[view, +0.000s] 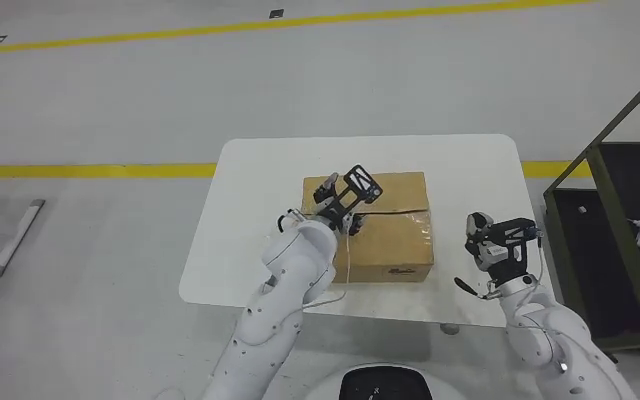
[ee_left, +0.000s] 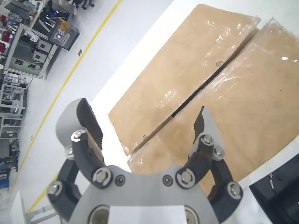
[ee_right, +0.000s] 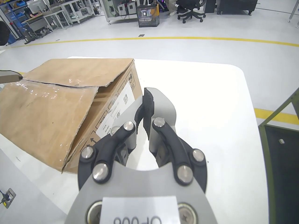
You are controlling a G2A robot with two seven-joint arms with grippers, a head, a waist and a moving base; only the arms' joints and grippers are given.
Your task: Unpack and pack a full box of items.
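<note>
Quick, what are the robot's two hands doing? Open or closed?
Left end effector: open, empty, over the cardboard box.
Right end effector: closed, empty, beside the cardboard box.

The brown cardboard box [view: 385, 225] is sitting upright on the tabletop [view: 250, 200], its flaps closed along a glossy taped seam, lying beneath the left fingers [ee_left: 90, 117] and beside the right fingers [ee_right: 147, 108].

Brown cardboard box [view: 385, 225], glossy clear tape [ee_left: 224, 38] shining on its flaps, is resting on a white table [view: 250, 210]; a yellow line [view: 300, 21] is crossing the grey floor [view: 150, 100] at frame top.
</note>
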